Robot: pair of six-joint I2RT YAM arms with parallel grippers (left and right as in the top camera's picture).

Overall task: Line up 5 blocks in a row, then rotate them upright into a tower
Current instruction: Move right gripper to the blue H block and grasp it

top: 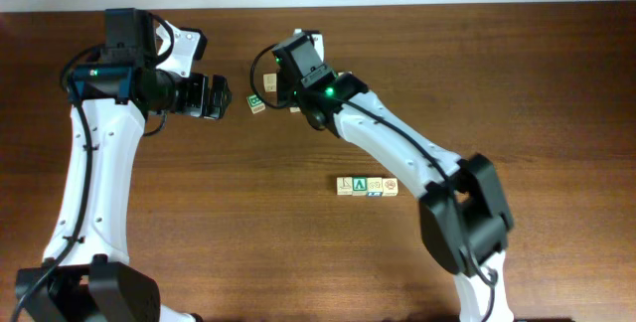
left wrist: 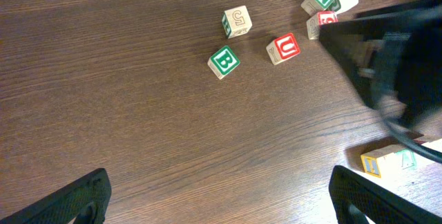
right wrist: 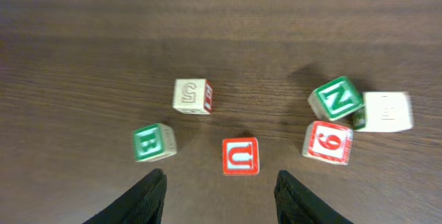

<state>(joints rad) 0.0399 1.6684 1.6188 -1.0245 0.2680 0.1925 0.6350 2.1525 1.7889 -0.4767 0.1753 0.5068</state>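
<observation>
U-block, seemingly loose, before right hand

One table, two robot arms: six loose cubes at 11 o'clock, two green-topped, two red, two pale, and apparently four rowed cubes at 4 o'clock.

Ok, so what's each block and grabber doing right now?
Left gripper, open, empty.
Right gripper, open, empty.
Red U wooden cube, U up.
Green B wooden cube, B up.
Green N wooden cube, N up.
Red-numbered wooden cube, number up.
Pale 5 wooden cube, 5 up.
Row of pale wooden cubes, side by side.
</observation>
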